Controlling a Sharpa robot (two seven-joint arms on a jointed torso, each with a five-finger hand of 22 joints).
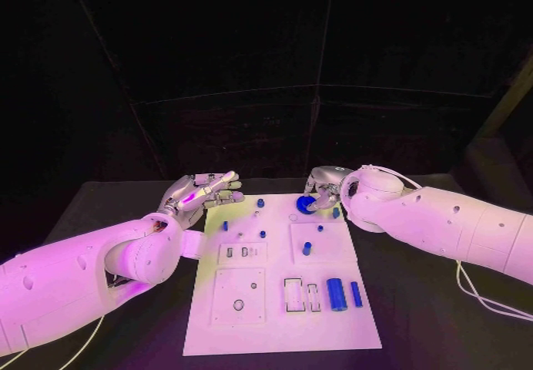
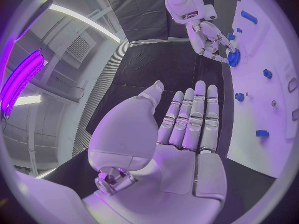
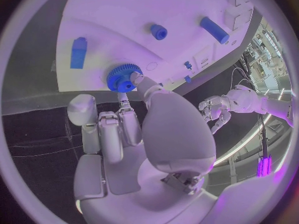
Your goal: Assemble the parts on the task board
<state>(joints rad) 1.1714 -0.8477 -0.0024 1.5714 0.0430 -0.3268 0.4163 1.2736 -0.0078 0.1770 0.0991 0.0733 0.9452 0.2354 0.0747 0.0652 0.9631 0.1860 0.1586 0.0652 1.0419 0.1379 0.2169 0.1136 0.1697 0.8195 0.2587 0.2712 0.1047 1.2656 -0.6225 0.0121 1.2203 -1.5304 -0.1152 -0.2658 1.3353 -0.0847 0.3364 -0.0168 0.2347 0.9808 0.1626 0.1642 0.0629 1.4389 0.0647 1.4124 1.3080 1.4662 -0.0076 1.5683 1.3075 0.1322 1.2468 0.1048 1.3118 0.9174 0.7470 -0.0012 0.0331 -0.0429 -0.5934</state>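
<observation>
Head view puts the blue gear (image 1: 304, 203) at the far edge of the task board (image 1: 278, 324) — right robot hand (image 1: 324, 185) pinches it; left robot hand (image 1: 202, 193), open and empty, hovers left.

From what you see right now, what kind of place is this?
Probably a robotics lab or test cell: a black table under dark drapes, a white task board with small blue parts, and ceiling strip lights.
</observation>
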